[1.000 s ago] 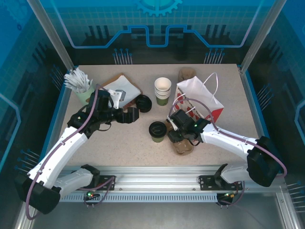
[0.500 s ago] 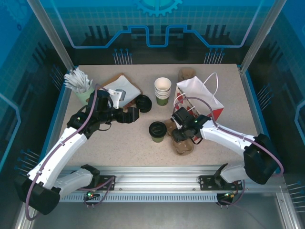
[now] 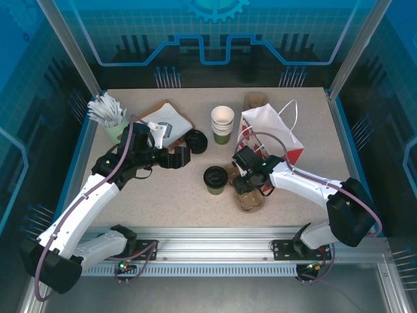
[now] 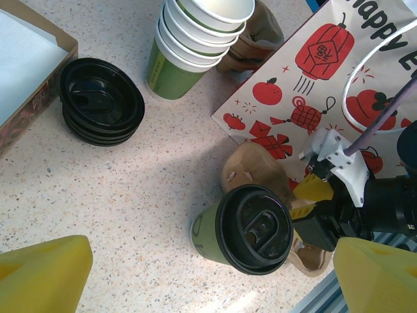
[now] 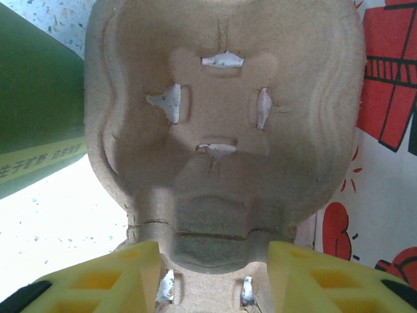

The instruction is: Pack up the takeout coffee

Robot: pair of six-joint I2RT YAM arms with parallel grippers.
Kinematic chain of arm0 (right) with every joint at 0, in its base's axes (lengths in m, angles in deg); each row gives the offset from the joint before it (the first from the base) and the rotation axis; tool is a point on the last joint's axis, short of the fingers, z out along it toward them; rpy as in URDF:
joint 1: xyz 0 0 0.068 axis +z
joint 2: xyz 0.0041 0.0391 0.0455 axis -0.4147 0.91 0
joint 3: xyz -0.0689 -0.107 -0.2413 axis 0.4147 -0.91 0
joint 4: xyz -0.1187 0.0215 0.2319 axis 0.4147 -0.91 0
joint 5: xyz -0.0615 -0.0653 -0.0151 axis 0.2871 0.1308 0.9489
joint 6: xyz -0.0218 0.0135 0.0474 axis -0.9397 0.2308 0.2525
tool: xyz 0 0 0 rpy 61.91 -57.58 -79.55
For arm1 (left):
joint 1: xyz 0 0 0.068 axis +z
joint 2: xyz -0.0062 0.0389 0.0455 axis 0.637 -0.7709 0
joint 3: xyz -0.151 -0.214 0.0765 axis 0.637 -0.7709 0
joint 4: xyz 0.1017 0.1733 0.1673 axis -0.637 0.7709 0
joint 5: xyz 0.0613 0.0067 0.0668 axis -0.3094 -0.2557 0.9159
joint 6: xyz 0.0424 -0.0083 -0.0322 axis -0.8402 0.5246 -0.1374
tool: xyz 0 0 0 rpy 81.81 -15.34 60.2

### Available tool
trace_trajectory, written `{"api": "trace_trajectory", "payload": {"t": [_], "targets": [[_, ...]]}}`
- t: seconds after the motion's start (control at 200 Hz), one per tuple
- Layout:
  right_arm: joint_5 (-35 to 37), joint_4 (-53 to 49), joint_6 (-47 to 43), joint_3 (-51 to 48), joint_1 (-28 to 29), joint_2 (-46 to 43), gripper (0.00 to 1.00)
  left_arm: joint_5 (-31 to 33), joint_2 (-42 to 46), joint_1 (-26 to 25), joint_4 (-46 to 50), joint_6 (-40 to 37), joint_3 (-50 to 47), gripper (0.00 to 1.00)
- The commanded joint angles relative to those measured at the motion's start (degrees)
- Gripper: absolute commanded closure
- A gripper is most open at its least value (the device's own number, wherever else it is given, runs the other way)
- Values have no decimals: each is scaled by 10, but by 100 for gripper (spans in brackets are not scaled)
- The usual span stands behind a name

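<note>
The takeout coffee, a green paper cup with a black lid, stands mid-table. My left gripper hovers to its left, open and empty, and the cup sits ahead of its yellow fingers. A brown pulp cup carrier lies just right of the cup, against the white and red paper bag. My right gripper is part open at the carrier, with its yellow fingertips on either side of the carrier's narrow waist.
A stack of lidless cups and a pile of black lids stand behind the coffee. A brown tray with white paper and a cup of stirrers sit at the back left. Another pulp carrier lies behind the bag.
My right gripper has moved slightly down at the carrier. The left arm has not moved.
</note>
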Motion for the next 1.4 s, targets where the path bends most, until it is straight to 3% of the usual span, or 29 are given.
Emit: {"api": "trace_trajectory", "payload": {"t": [0.0,1.396], "targets": [[-2,-11,16,16,1,13,53,-17,13,5,-5,0,-10,3],[18,-7,30,22,12,58,56,-30,16,6,-4,-2,-17,3]]}}
